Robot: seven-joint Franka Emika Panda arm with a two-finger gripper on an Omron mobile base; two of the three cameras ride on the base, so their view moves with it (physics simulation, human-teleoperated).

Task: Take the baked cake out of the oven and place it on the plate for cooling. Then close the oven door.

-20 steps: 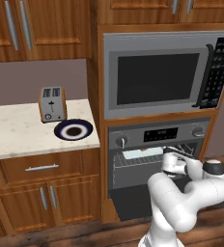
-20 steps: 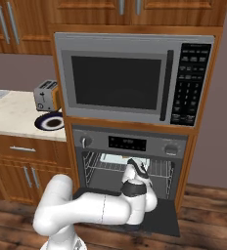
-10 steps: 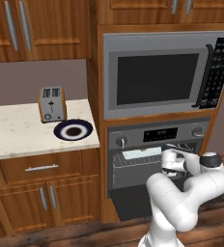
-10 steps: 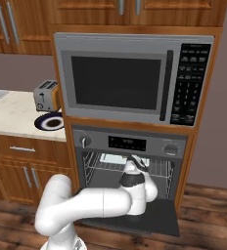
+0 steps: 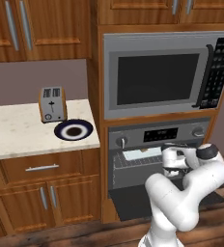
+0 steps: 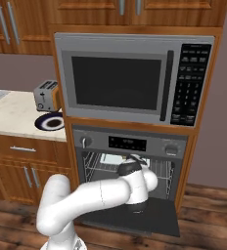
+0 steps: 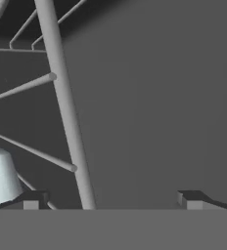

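Reach-in step: gripper [image 7: 110, 199], jaws wide and empty, sat inside the oven [image 5: 155, 137] facing rack wires [image 7: 64, 112]; next, likely line up on cake [image 5: 144, 150].

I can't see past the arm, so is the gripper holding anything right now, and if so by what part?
Nothing is held. The gripper is open inside the oven, with bare space between its fingertips and the wire rack ahead.
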